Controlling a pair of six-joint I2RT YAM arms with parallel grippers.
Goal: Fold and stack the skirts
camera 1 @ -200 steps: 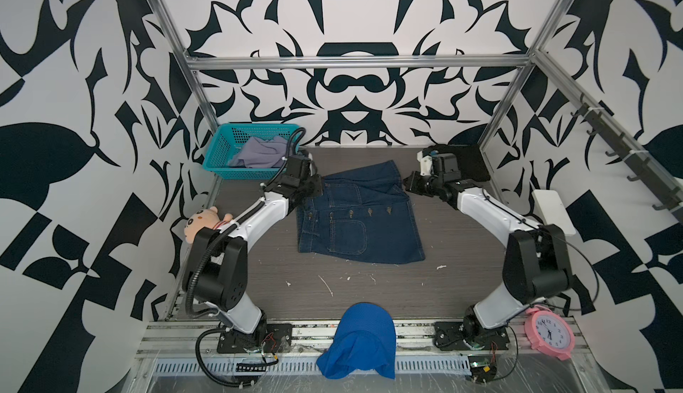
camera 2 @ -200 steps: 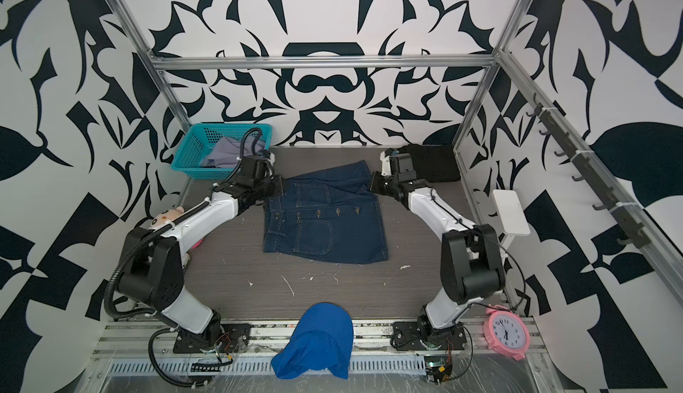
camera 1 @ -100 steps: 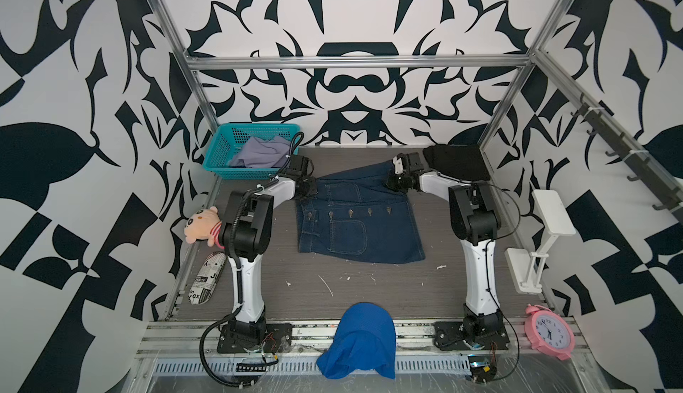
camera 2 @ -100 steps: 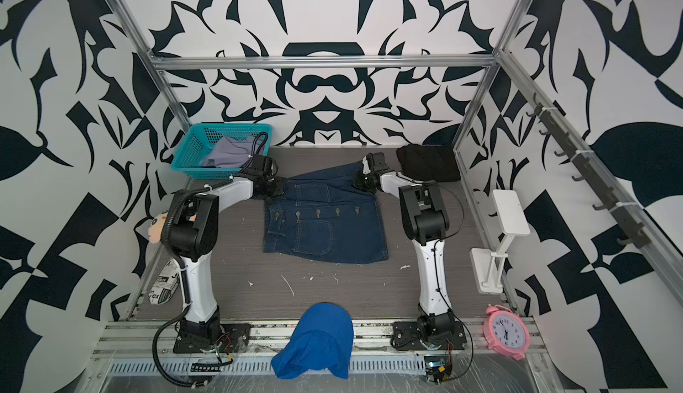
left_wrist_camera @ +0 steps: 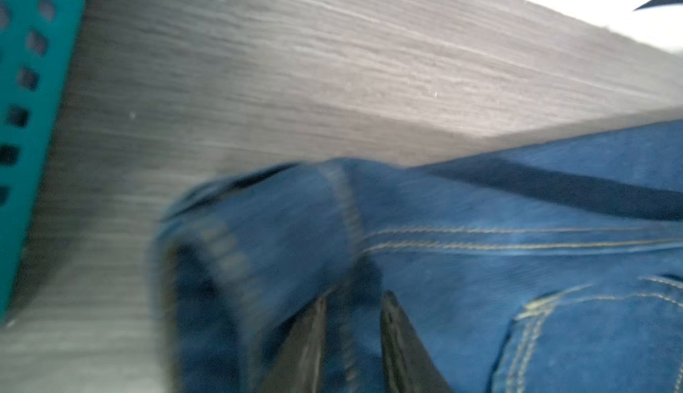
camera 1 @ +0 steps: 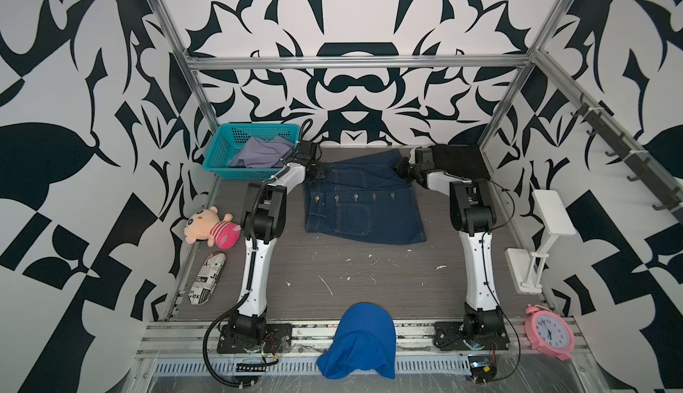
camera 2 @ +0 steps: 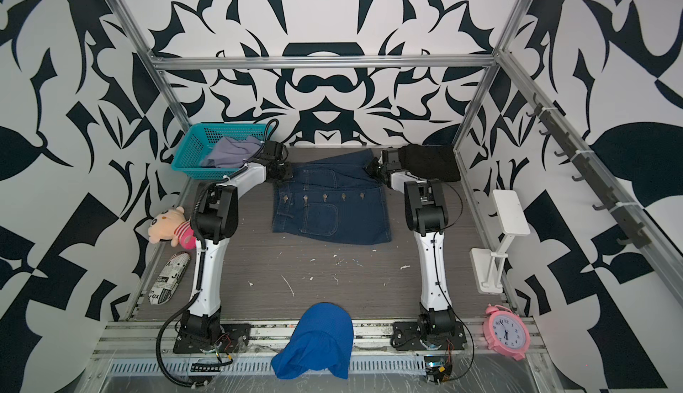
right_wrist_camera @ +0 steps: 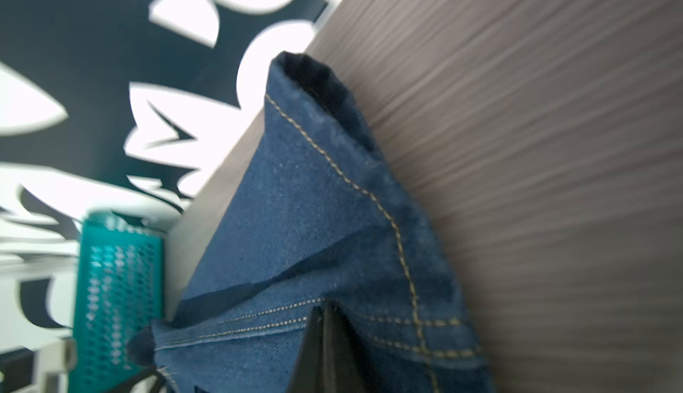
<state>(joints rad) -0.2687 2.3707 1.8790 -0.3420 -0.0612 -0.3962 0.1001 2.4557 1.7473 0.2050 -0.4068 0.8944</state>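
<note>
Three skirts, all in both top views: denim skirt [camera 1: 364, 206] on the surface [camera 1: 369, 273], mid toward 12 o'clk; black skirt [camera 1: 458, 160] in the 1 o'clk corner; lavender-grey skirt [camera 1: 260, 151] bunched in the teal basket [camera 1: 218, 151] at 11 o'clk. Top views give the layout, but L jaws and R jaws are too small & dark there to read. R wrist view shows what they can't: R jaws together, clamped on a stitched denim edge, one denim corner standing up off the surface. L wrist view: L jaws apart w/ a denim seam in the gap; blurred, can't tell if it's pinched. Black skirt is partly hidden behind the R arm [camera 1: 439, 182]; neither wrist view has it. Denim's long axis runs 9–3 o'clk along the button row [camera 1: 354, 197], narrower end to 9, wider end to 3; its far edge sits at 12 o'clk btwn the two sets of jaws. Blue cap lies over the front rail [camera 1: 417, 326] at 6 o'clk, well apart.
</note>
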